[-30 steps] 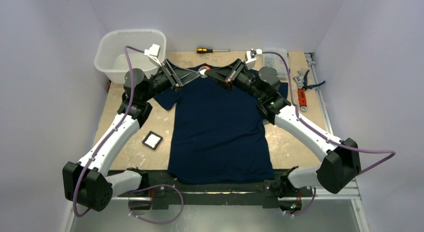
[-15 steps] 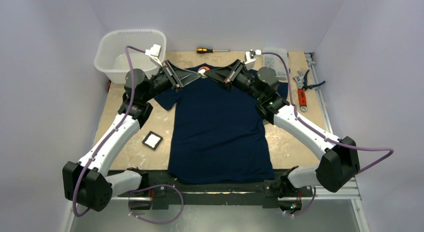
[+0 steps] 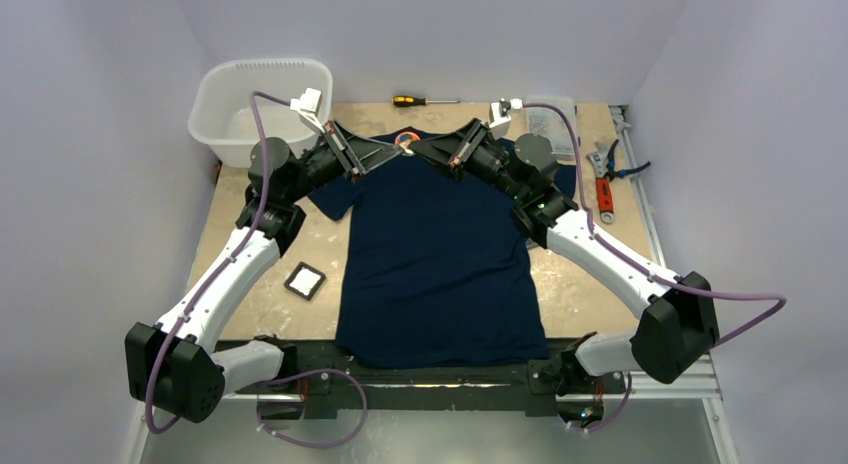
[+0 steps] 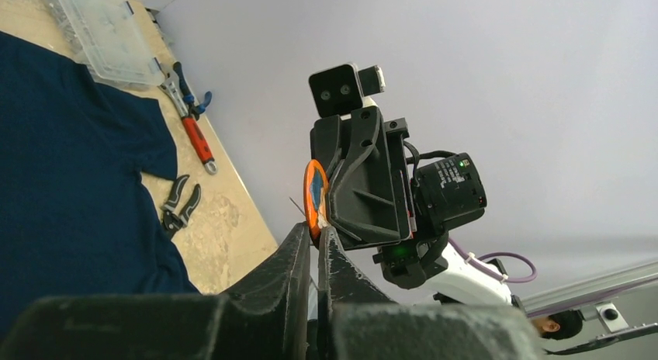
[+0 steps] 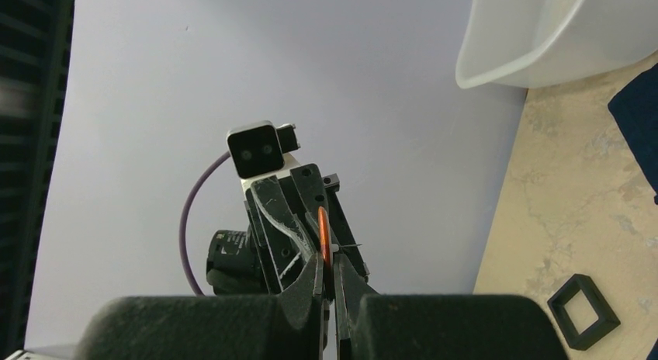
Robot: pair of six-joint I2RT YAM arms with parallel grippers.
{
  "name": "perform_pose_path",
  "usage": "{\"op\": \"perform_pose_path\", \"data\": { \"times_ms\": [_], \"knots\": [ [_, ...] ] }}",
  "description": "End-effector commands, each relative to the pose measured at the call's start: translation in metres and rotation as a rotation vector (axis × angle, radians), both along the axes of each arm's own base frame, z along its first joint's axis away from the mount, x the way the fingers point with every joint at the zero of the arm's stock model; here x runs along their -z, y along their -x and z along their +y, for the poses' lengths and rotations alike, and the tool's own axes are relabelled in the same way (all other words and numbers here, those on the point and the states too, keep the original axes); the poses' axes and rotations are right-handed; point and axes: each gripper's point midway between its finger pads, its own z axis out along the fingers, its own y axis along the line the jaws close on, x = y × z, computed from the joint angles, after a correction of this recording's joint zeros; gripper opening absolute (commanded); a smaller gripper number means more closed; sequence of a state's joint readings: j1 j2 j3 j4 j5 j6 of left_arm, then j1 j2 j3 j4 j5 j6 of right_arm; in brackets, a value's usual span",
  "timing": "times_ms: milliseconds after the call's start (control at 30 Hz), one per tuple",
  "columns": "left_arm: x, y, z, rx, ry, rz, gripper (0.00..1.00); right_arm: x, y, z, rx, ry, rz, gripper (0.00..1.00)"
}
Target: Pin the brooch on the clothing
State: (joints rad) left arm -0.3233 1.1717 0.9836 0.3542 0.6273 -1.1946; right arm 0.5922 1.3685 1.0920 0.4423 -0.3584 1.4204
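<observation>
Pinching the thin round orange brooch, left jaws and right jaws meet over the navy T-shirt

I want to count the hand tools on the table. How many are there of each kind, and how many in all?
Screwdriver: 1
Wrench: 1
Pliers: 2 (blue-handled pair, black pair)
Total: 4

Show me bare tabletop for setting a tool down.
Free: wood between black tray and T-shirt; wood between T-shirt and right arm. Crowded: the T-shirt's far edge, where left gripper and right gripper meet at the brooch; far-right corner with wrench, pliers.
</observation>
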Motion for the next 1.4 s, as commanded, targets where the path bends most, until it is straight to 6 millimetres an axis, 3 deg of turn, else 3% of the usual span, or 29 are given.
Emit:
{"op": "perform_pose_path", "data": {
  "times_ms": [0,100,233,333,567,733,900,1133,1367],
  "knots": [
    [-0.024,0.008,-0.003,0.034,0.03,-0.086,0.0,-0.005,0.003,0.002,-0.021,0.004,-0.052,0.0],
    [-0.022,0.006,-0.002,0.02,0.041,-0.061,0.0,-0.004,0.003,0.002,-0.02,0.021,-0.052,0.0],
    [-0.017,0.0,0.002,-0.027,0.055,-0.001,0.0,0.002,-0.002,-0.005,0.037,0.09,-0.049,0.36],
    [-0.013,-0.002,0.006,-0.056,0.075,0.051,0.0,-0.001,-0.007,-0.012,0.085,0.126,-0.066,0.48],
    [0.005,-0.016,0.013,-0.13,0.157,0.248,0.0,-0.005,-0.02,-0.027,0.197,0.202,-0.054,0.49],
    [0.046,-0.025,0.021,-0.224,0.132,0.48,0.0,-0.006,-0.026,-0.032,0.228,0.218,-0.028,0.45],
    [0.08,-0.024,0.017,-0.181,0.225,0.622,0.0,0.006,-0.032,-0.026,0.215,0.246,0.036,0.39],
    [0.083,-0.021,0.023,-0.195,0.304,0.623,0.0,0.043,-0.035,-0.014,0.16,0.278,0.169,0.35],
    [0.075,-0.019,0.02,-0.152,0.34,0.576,0.0,0.065,-0.032,-0.009,0.124,0.291,0.194,0.44]
  ]
}}
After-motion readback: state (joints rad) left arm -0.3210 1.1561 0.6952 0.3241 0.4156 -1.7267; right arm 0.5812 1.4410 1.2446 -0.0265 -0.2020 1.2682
